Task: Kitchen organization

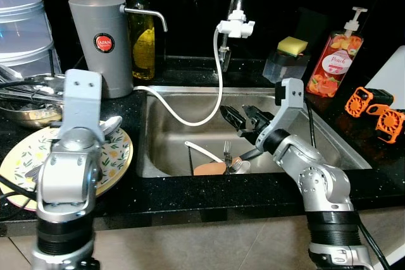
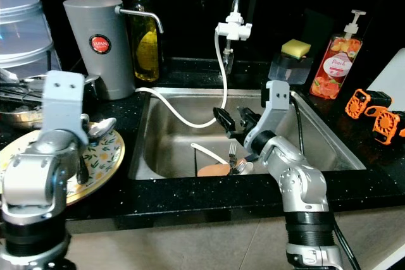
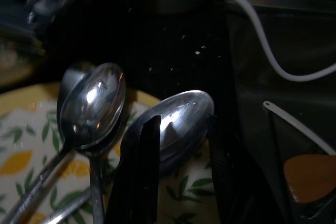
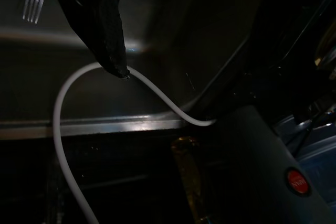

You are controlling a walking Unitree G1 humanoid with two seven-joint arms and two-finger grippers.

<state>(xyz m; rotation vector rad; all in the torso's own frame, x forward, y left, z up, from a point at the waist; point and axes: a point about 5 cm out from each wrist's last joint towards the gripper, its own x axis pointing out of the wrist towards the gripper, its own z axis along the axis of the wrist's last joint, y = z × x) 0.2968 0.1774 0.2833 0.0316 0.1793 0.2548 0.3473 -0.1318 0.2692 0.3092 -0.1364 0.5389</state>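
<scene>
A yellow floral plate (image 1: 117, 156) lies on the black counter left of the sink, with two steel spoons (image 3: 92, 108) resting on it. My left gripper (image 3: 181, 145) hovers over the plate's near-sink edge, open over a third steel spoon (image 3: 181, 116) whose bowl pokes out past my arm (image 1: 111, 124). My right gripper (image 1: 244, 118) hangs open over the steel sink (image 1: 329, 137), with nothing between its fingers. Below it in the basin lie a white spoon (image 1: 204, 151), a fork (image 1: 227, 151) and an orange-brown utensil (image 1: 210, 169).
A white hose (image 1: 190, 118) loops from the faucet (image 1: 235, 28) into the sink. A grey jug (image 1: 101, 42), oil bottle (image 1: 142, 42), steel bowl of utensils (image 1: 25, 102), sponge holder (image 1: 288, 58), soap bottle (image 1: 334, 58) and orange clips (image 1: 373, 109) ring the counter.
</scene>
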